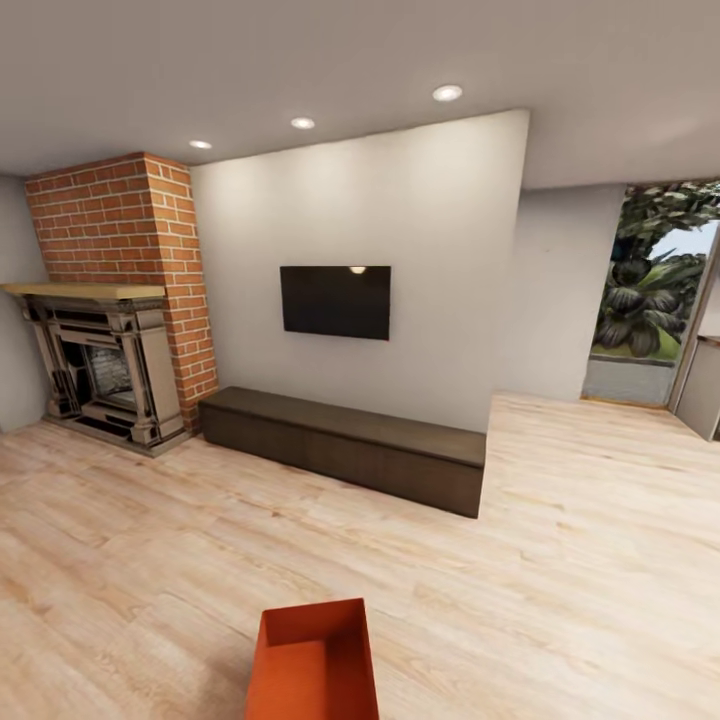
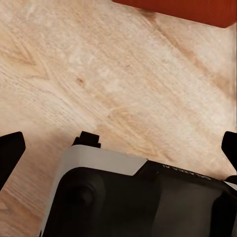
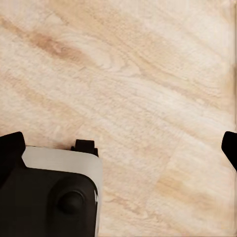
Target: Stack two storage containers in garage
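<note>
I am in the living room, on its light wood plank floor [image 1: 560, 560]. One orange-red open-topped storage container [image 1: 312, 665] stands on the planks right in front of me, at the lower edge of the head view. An edge of an orange-red container [image 2: 177, 10] also shows in the left wrist view, some way beyond the fingers. My left gripper [image 2: 119, 147] hangs open over the planks, fingers far apart and nothing between them. My right gripper [image 3: 120, 148] is open too, above bare wood floor [image 3: 138, 74].
Ahead are a red-brick fireplace [image 1: 110, 300] at the left, a low dark bench [image 1: 340, 445] under a wall TV [image 1: 335, 301], and a doorway to greenery [image 1: 650, 290] at the right. My own white and black base [image 2: 138, 197] shows beneath both wrists.
</note>
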You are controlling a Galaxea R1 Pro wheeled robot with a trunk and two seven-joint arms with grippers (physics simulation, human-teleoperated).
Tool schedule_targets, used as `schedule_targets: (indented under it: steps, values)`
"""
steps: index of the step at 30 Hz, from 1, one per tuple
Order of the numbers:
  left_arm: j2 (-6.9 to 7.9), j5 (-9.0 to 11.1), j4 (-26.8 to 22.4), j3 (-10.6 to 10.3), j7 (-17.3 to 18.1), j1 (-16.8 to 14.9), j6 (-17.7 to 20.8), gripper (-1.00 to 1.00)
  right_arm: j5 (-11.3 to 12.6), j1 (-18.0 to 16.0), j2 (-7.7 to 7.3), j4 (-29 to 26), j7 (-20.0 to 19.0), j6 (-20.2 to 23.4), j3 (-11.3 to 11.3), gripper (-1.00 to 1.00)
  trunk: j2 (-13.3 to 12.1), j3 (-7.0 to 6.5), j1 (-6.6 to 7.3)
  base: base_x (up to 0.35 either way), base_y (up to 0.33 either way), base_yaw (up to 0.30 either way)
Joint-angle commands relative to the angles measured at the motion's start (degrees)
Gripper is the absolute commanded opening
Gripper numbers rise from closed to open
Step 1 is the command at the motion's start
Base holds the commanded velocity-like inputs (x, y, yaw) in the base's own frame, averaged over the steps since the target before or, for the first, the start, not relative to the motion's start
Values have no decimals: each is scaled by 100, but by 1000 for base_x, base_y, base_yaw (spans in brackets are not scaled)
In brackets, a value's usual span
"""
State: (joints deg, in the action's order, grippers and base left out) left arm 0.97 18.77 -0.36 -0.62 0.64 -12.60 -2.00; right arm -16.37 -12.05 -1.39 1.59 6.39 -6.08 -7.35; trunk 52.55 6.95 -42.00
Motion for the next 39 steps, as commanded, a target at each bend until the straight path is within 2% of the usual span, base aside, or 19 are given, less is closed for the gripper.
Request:
schedule_targets:
  steps: [1, 9, 22, 26, 39]
  values:
    - [0, 33, 7, -9, 7, -5, -19, 100, -59, -8, -1, 17, 18, -35, -48, 100, 5, 8, -3, 265, -170, 0]
    - [0, 39, 9, -9, 7, -5, -20, 100, -59, -8, 39, 17, 26, -42, -56, 100, 5, 8, -3, 286, -100, 27]
    - [4, 46, 10, -9, 7, -5, -78, 100, -59, -8, 25, 17, 29, -50, -56, 100, 5, 8, -3, 279, -4, 247]
    - [1, 48, 10, -9, 7, -5, -91, 100, -59, -8, 26, 17, 29, -51, -56, 100, 5, 8, -3, 77, 0, 182]
    - [-22, 57, -6, 22, -2, -5, -105, 100, -59, -8, -1, 17, -3, -46, -39, 100, 5, 8, -3, 4, 46, 11]
